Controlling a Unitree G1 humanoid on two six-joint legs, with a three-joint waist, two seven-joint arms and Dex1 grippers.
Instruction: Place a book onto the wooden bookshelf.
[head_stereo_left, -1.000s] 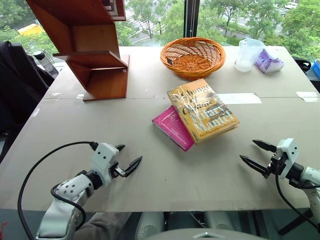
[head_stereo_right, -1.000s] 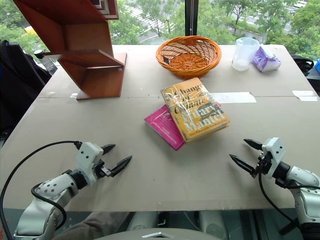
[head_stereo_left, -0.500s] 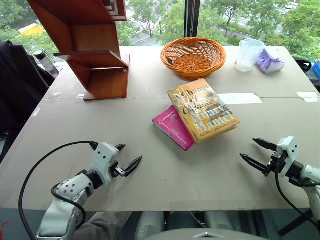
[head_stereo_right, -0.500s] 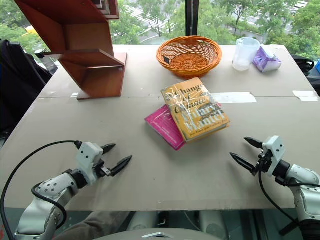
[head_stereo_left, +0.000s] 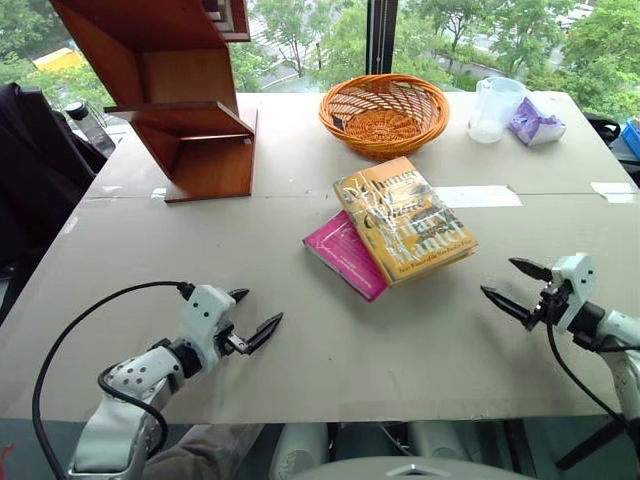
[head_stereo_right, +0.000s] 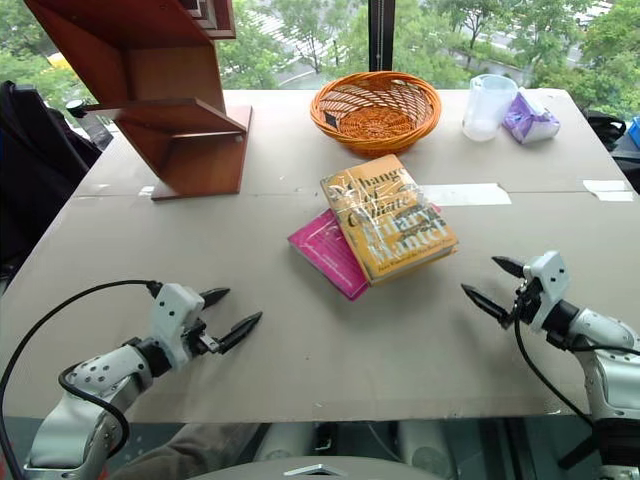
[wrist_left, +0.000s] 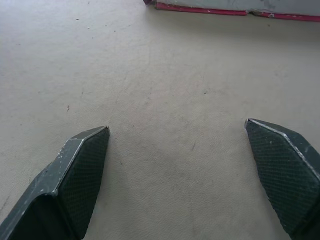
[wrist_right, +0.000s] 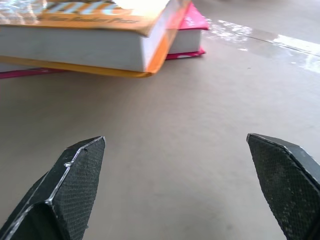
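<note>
1. Centrally on the worktop (head_stereo_left: 300, 400) lies the book (head_stereo_left: 404, 219), a thick yellow-gold hardcover lying flat, partly on top of a thinner pink book (head_stereo_left: 343, 254).
2. The wooden bookshelf (head_stereo_left: 175, 95) stands at the far left of the worktop, well apart from both books.
3. An orange wicker basket (head_stereo_left: 384, 112) sits beyond the books, with a clear plastic jug (head_stereo_left: 495, 108) and a crumpled purple wrapper (head_stereo_left: 536, 124) to its right.
4. The left gripper (head_stereo_left: 255, 315) hovers low over the near left of the worktop, its fingers spread apart and holding nothing.
5. The right gripper (head_stereo_left: 515, 287) hangs near the right edge, fingers wide apart and empty, pointing toward the book, not touching it.
</note>
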